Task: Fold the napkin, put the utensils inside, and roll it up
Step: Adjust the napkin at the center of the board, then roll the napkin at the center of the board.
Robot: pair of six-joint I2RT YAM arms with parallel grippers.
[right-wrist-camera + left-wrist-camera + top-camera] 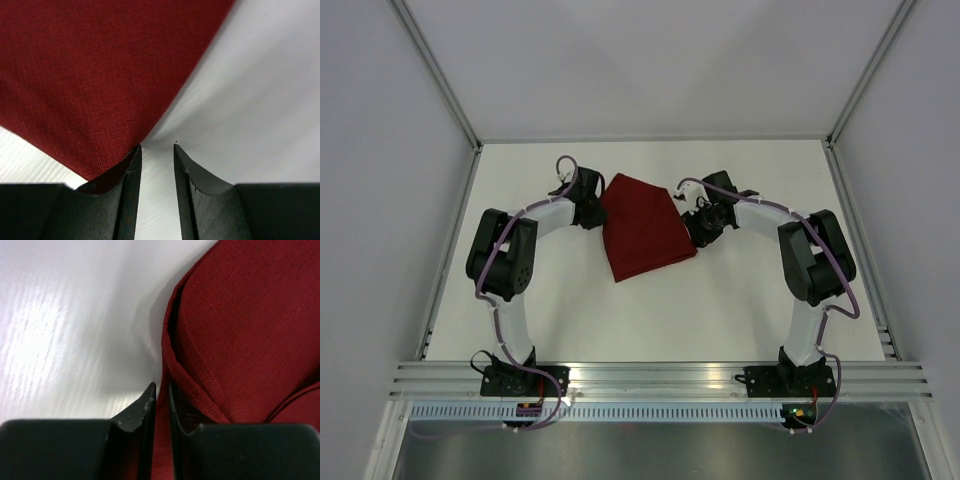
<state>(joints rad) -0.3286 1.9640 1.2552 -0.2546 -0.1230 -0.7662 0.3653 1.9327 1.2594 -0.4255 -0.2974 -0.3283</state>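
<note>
The napkin [645,228] lay folded into a dark red, roughly four-sided packet on the white tabletop [750,300]. It sat a little beyond the middle, between the two arms, with its narrower end toward the far side and its wider end toward the bases. In the left wrist view its layers showed as a rounded fold, with a second edge beneath it at the lower right. The left jaws met the cloth's left edge and stood nearly closed, a thin strip of red fabric pinched in the slit between them. The right jaws sat at the cloth's right corner, narrowly parted, with bare tabletop showing in the gap. The napkin's corner lay against the tip of one finger [131,170] without entering that gap. The left arm [505,255] and right arm [815,255] curved inward from their bases at the near edge.
</note>
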